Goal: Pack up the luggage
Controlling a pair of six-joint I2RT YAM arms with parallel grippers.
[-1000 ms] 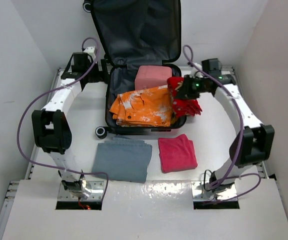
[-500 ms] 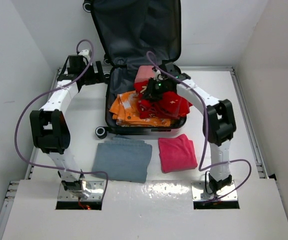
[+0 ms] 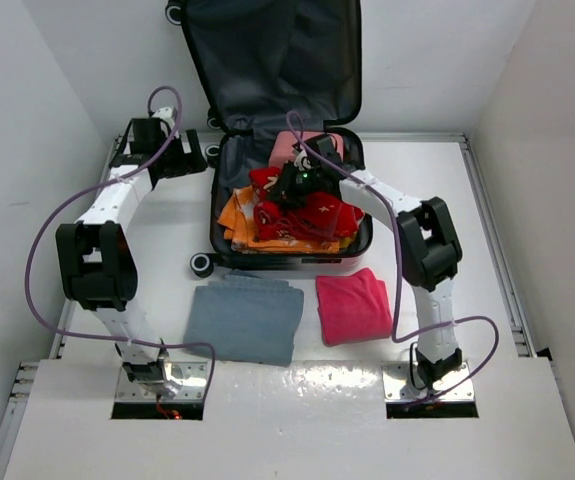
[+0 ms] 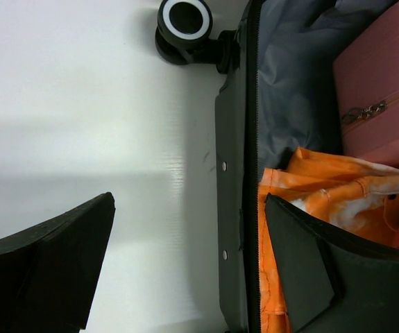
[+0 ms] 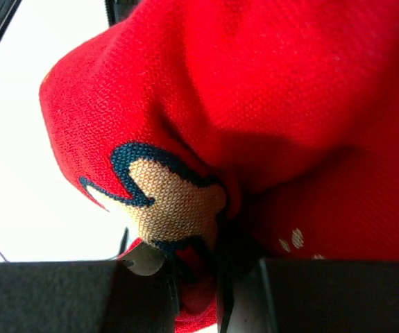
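Over the luggage point(image 3: 267, 80) at the far side of the table point(image 3: 447, 200), the right gripper point(image 3: 292, 186) — clamped on a red garment point(image 3: 319, 212) — has come in from the rim, above an orange garment point(image 3: 239, 215). The left gripper point(image 4: 187, 201) hangs wide apart beside it.

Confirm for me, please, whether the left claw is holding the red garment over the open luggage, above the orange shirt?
Not quite: the right claw grips the red garment, as the right wrist view shows; the left claw stands open and empty at the edge of the luggage. The garment is indeed over the open luggage, above the orange shirt.
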